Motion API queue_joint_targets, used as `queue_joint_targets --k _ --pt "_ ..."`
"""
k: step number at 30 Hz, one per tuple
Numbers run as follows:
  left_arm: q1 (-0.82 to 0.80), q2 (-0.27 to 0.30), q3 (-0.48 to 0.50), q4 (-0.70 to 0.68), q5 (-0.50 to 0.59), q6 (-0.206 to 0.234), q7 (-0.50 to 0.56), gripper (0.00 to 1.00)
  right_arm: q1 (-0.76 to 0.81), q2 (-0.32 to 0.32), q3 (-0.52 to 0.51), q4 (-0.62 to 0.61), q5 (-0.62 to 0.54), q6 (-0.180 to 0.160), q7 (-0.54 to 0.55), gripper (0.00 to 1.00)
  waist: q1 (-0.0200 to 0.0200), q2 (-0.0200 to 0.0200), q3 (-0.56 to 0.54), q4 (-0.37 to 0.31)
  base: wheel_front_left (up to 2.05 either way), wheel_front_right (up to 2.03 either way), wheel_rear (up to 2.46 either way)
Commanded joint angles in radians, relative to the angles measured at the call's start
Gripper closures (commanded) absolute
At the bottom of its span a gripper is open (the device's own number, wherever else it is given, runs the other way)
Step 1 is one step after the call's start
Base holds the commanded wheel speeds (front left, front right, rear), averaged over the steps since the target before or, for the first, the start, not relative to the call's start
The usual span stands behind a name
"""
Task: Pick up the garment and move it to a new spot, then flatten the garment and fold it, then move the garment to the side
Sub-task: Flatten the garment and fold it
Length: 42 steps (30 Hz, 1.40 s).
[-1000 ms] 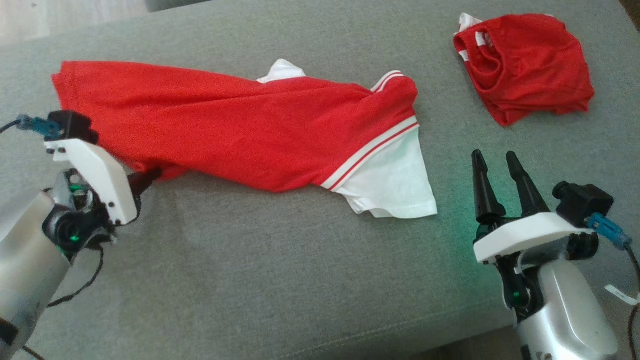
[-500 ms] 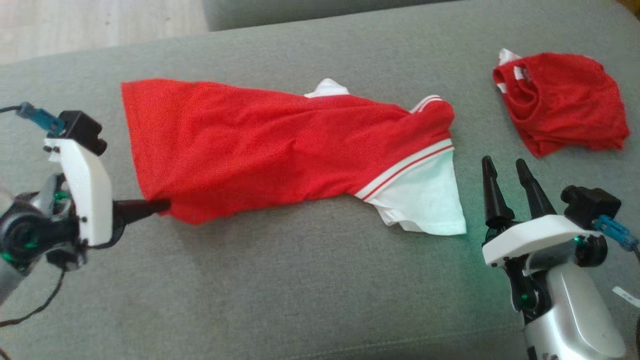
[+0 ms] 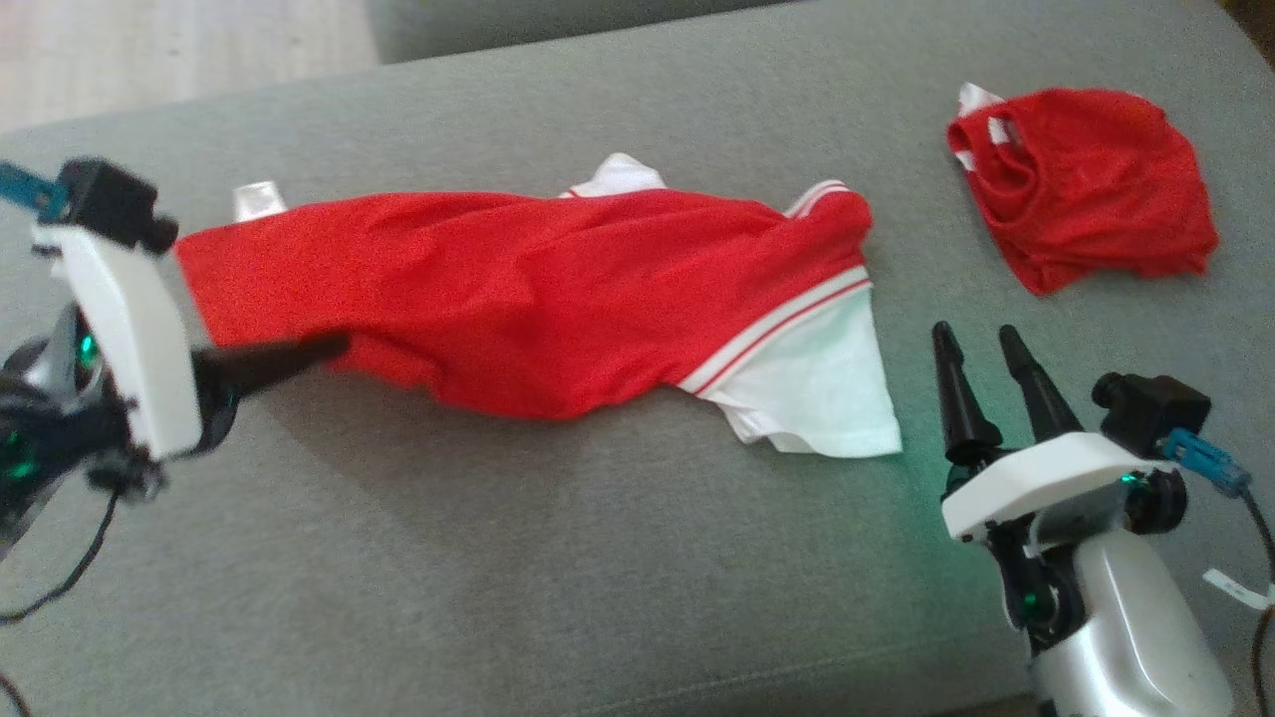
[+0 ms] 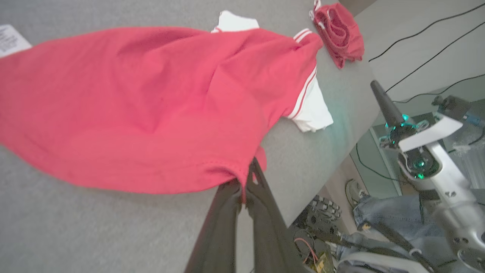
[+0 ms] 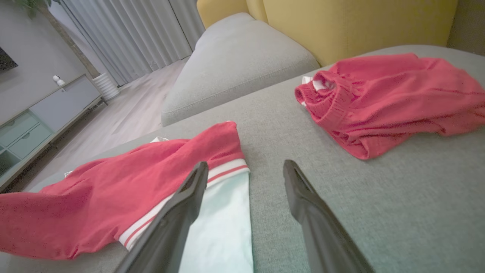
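A red garment [image 3: 518,289] with white sleeves lies stretched across the grey sofa cushion [image 3: 558,558]. My left gripper [image 3: 334,347] is shut on its red hem at the lower left corner; in the left wrist view the fingertips [image 4: 246,178] pinch the hem edge of the garment [image 4: 151,106], which hangs a little above the cushion there. One white sleeve [image 3: 817,388] lies flat at the right end. Just to the right of that sleeve stands my right gripper [image 3: 974,336], open with nothing between its fingers, also seen as the gripper [image 5: 246,167] beside the sleeve [image 5: 223,220].
A second red garment [image 3: 1086,189] lies bunched at the back right of the cushion. A white label [image 3: 257,199] shows behind the garment's left end. Another grey cushion [image 5: 235,64] and a yellow backrest [image 5: 341,22] stand beyond. A person's leg in jeans [image 4: 379,204] is off the cushion's edge.
The head camera has shifted. My left gripper, still shut on the hem, has raised it and moved it towards the back and slightly right, so the garment's left end is narrower and a white label shows. The right gripper is unmoved.
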Motion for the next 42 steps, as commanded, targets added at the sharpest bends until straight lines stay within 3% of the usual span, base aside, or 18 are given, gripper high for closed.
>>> queue_joint_targets --k 1,9,10,11,12,17,27,42 --pt "-0.077 0.016 0.078 0.003 0.015 0.009 -0.020 1.00 -0.037 -0.004 0.033 -0.033 0.013 -0.001 -0.006 0.00 0.0000 0.0000 0.033 -0.038 0.00 0.00 0.00" --pt "-0.198 -0.146 0.087 0.220 0.091 0.014 -0.079 1.00 -0.093 -0.004 0.100 0.015 0.069 -0.001 -0.056 0.00 0.0000 0.0000 0.124 -0.155 0.00 0.00 0.00" --pt "-0.209 -0.163 0.085 0.252 0.099 0.011 -0.084 0.82 -0.098 -0.004 0.107 0.024 0.076 -0.001 -0.064 0.00 0.0000 0.0000 0.131 -0.165 0.00 0.00 0.00" --pt "-0.219 -0.181 0.080 0.284 0.109 0.007 -0.088 0.51 -0.104 -0.004 0.112 0.033 0.082 -0.001 -0.074 0.00 0.0000 0.0000 0.138 -0.171 0.00 0.00 0.00" --pt "-0.227 -0.198 0.074 0.318 0.118 0.003 -0.090 0.00 -0.108 -0.004 0.116 0.043 0.088 -0.001 -0.082 0.00 0.0000 0.0000 0.141 -0.175 0.00 0.00 0.00" --pt "-0.261 -0.245 0.060 0.437 0.157 -0.025 -0.120 0.00 -0.126 -0.004 0.126 0.084 0.100 -0.001 -0.112 0.00 0.0000 0.0000 0.146 -0.171 0.00 0.00 0.00" --pt "-0.282 -0.243 0.053 0.452 0.151 -0.045 -0.100 0.00 -0.135 -0.004 0.107 0.108 0.078 -0.001 -0.118 0.00 0.0000 0.0000 0.127 -0.125 0.00 0.00 0.00" --pt "-0.296 -0.248 0.104 0.602 0.058 -0.035 -0.050 0.00 -0.175 -0.004 0.161 0.146 0.132 -0.001 -0.161 0.00 0.0000 0.0000 0.193 -0.223 0.00 0.00 0.00"
